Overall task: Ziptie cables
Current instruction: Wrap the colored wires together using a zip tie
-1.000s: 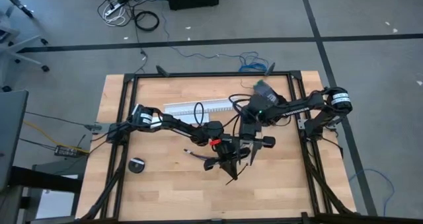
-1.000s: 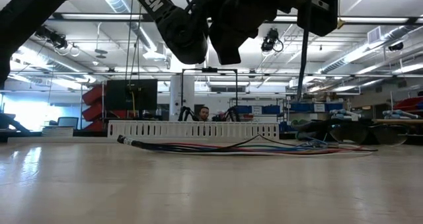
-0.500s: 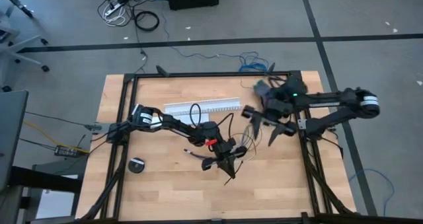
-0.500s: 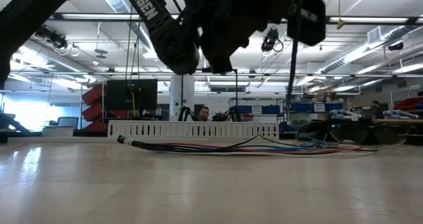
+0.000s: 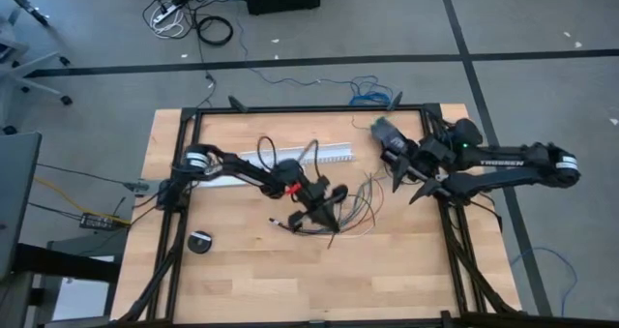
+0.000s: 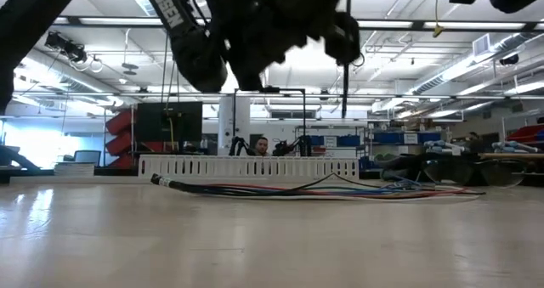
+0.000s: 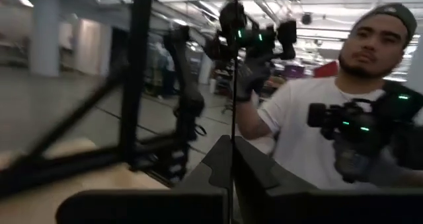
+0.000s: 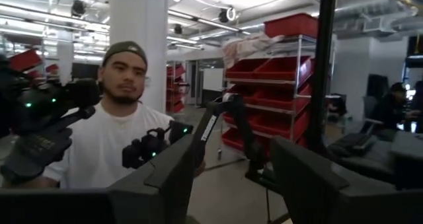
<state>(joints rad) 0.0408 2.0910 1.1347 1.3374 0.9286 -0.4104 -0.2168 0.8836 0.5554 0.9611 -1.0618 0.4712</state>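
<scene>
While thin, curving cables (image 5: 360, 204) lie loose, wooden table (image 5: 242, 270).

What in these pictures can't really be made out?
- High view: the ziptie at the left gripper is too thin to trace among the cables.
- Low view: both grippers are cut off by the top edge.
- Wrist views: neither shows the cables.

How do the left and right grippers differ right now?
The left gripper is shut on the ziptie and sits mid-table above the cables; the right gripper is open, holds nothing, and sits near the table's right edge. Both are raised off the table.
</scene>
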